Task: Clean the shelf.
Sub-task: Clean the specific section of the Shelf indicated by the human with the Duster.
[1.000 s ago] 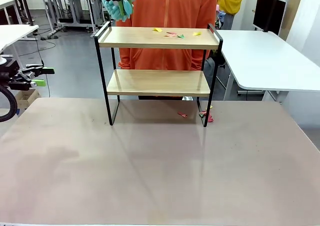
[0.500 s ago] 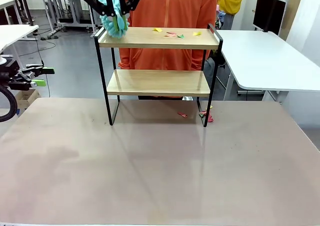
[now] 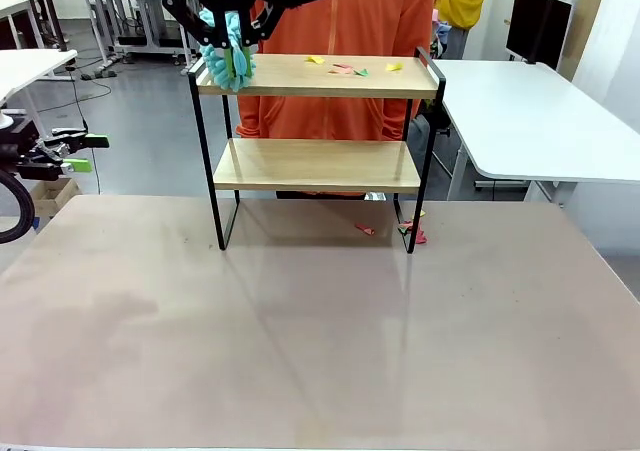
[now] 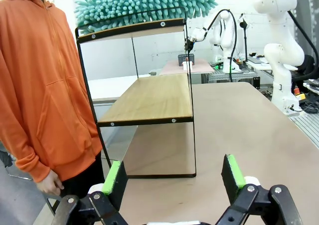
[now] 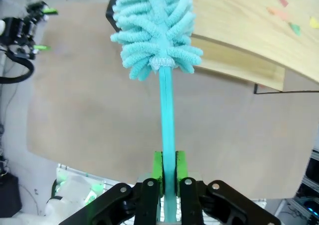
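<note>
Several scraps (image 3: 345,69) lie right of the duster (image 5: 154,30), gripped by the right hand (image 5: 168,165) at the shelf's (image 3: 320,166) upper-left corner, so sweeping rightward seems next.

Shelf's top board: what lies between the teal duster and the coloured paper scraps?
Nothing. In the front view that stretch of the top board is bare wood, from the duster at its left end to the paper scraps.

teal duster (image 3: 232,56), light wood shelf (image 3: 300,75)
</note>
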`<control>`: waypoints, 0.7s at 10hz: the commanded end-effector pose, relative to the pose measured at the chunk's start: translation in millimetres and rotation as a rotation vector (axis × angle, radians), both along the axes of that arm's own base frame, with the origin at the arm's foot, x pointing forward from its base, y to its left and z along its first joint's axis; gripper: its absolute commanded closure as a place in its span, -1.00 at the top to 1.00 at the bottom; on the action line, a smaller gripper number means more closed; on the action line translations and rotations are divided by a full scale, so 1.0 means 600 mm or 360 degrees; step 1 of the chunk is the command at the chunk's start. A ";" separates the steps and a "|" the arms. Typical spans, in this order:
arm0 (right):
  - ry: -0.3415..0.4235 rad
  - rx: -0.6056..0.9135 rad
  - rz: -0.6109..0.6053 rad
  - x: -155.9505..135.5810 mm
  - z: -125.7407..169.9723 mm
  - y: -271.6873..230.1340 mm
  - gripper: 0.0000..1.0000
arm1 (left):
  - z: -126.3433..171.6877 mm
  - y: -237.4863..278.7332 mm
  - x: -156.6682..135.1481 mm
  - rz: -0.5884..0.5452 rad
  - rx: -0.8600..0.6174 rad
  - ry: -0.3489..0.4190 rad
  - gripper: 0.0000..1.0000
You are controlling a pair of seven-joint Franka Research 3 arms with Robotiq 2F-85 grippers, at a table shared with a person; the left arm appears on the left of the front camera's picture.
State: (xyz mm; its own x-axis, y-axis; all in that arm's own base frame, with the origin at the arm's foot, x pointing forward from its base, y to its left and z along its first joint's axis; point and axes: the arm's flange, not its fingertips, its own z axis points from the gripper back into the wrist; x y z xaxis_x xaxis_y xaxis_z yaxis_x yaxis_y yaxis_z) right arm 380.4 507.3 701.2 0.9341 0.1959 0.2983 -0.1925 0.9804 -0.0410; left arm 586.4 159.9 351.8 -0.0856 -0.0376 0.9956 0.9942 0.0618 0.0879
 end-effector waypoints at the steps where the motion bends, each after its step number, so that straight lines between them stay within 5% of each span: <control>1: -0.0024 -0.0013 -0.0001 -0.001 0.001 0.001 -0.74 | 0.004 0.001 -0.001 -0.0002 0.0002 -0.0005 1.00; 7: 0.0025 0.0003 -0.0053 -0.005 0.002 -0.037 -0.74 | 0.004 0.001 -0.001 -0.0002 0.0002 -0.0005 1.00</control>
State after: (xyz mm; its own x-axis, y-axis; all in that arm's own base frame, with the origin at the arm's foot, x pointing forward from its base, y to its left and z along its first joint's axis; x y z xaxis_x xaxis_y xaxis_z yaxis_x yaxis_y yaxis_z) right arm 383.2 502.5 703.1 0.9358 0.1874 0.2985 -0.1828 0.9822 -0.0435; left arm 586.4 159.9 351.8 -0.0856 -0.0376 0.9956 0.9942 0.0618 0.0878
